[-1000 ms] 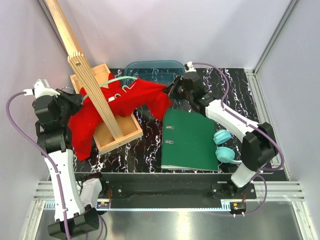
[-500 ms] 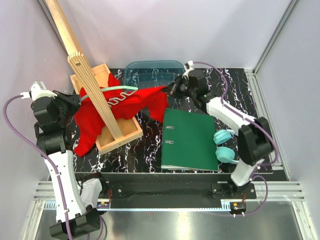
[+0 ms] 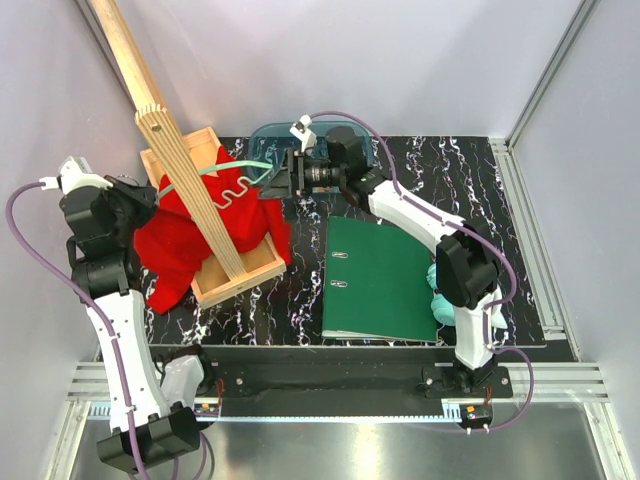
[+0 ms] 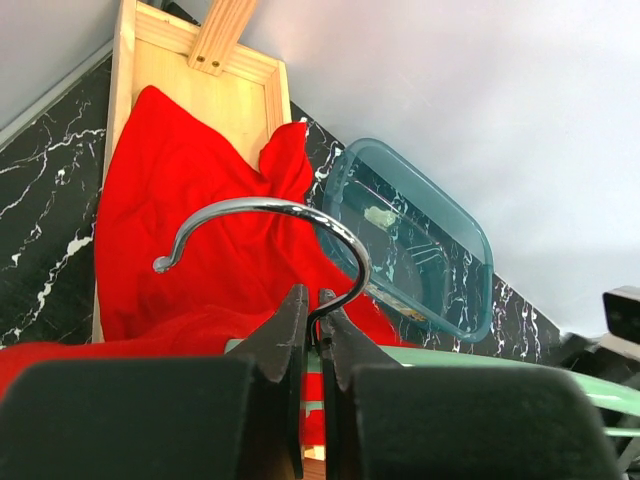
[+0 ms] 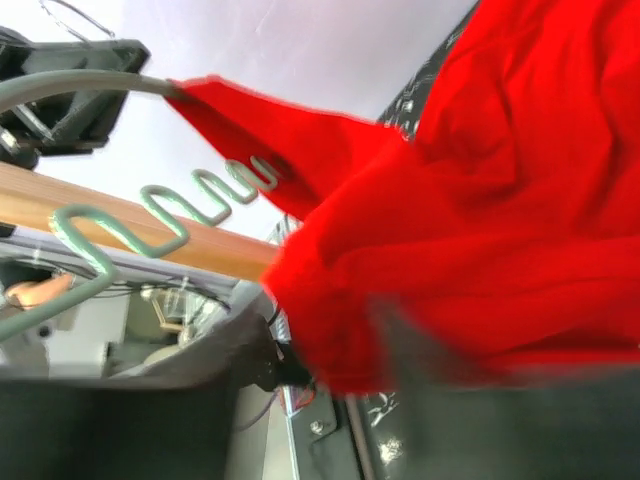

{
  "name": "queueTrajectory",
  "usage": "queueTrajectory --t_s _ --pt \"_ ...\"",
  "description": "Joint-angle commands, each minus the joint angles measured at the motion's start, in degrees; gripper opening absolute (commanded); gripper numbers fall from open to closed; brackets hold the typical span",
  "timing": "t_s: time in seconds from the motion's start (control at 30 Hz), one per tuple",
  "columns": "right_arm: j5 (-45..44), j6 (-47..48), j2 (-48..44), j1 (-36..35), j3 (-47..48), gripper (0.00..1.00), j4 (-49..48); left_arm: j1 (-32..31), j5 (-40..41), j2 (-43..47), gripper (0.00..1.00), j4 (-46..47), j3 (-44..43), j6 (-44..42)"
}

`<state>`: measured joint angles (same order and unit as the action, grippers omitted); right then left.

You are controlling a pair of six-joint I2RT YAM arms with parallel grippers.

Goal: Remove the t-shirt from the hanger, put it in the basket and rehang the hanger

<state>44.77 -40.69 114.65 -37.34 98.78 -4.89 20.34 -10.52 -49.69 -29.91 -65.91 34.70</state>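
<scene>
The red t-shirt [image 3: 195, 240] hangs bunched over the wooden box, still draped on the left part of the mint-green hanger [image 3: 235, 190]. The hanger's right arm and wavy bar are bare. My left gripper [image 4: 312, 295] is shut on the stem of the hanger's metal hook [image 4: 300, 210], at the left of the t-shirt [image 4: 190, 230]. My right gripper [image 3: 285, 177] sits by the hanger's right end, jaws apart. In the right wrist view the t-shirt [image 5: 500, 200] is blurred just beyond the fingertips, beside the wavy bar [image 5: 190, 195].
A slatted plywood pole [image 3: 185, 170] rises from the wooden box [image 3: 255, 270] in front of the hanger. A clear teal container [image 3: 310, 135] stands at the back. A green binder [image 3: 380, 280] lies at mid-right, with teal headphones [image 3: 437, 303] partly behind my right arm.
My right gripper swung left toward the pole and its jaws parted. The t-shirt's right side slid off the hanger arm and dropped in a bunch over the box. The left gripper stayed put.
</scene>
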Motion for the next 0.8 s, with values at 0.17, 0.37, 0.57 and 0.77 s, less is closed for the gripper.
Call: queueTrajectory --t_s 0.17,0.37,0.57,0.77 --pt "-1.9 6.9 -8.0 6.7 -6.9 0.99 4.4 0.4 -2.7 -1.3 0.0 4.3 -4.7 -2.2" --pt "-0.5 13.1 -12.5 6.8 -8.3 1.0 4.4 0.4 -3.3 -1.8 0.0 3.1 -5.4 -4.5" --pt "5.3 17.0 -14.6 6.7 -2.6 1.0 7.1 0.3 -3.6 -2.8 0.0 1.4 -7.3 -8.8" --pt "8.7 20.6 -13.3 4.1 6.0 1.0 9.4 0.2 -5.5 -3.7 0.0 1.1 -7.9 -11.8"
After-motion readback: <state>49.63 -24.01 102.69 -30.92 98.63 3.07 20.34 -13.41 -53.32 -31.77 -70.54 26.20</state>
